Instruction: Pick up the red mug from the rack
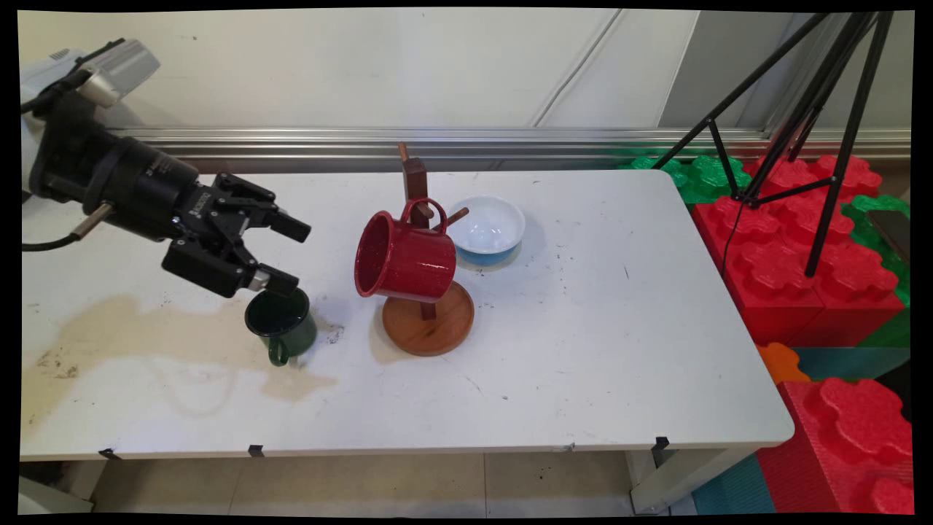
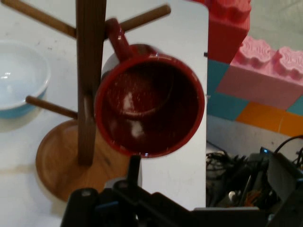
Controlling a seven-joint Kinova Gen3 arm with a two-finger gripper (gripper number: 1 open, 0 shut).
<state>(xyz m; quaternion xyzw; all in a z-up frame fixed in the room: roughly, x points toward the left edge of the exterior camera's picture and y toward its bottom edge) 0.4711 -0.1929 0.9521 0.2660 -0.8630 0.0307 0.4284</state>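
My gripper [image 1: 286,255] reaches in from the left, open, with nothing between its fingers. Its lower finger [image 1: 277,281] hangs right at the far rim of a dark green mug [image 1: 282,326] that stands upright on the white table [image 1: 583,350]; I cannot tell whether they touch. To the right, a red mug [image 1: 404,257] hangs by its handle from a wooden mug tree [image 1: 415,182] with a round base [image 1: 430,324]. The hand view looks straight into the red mug's mouth [image 2: 150,106], with the tree's post [image 2: 90,71] to its left.
A white bowl with a blue outside [image 1: 487,227] sits behind the mug tree. A brown stain [image 1: 131,328] spreads over the table's left part. Big red and green foam blocks [image 1: 802,248] and a black tripod [image 1: 809,109] stand beyond the table's right edge.
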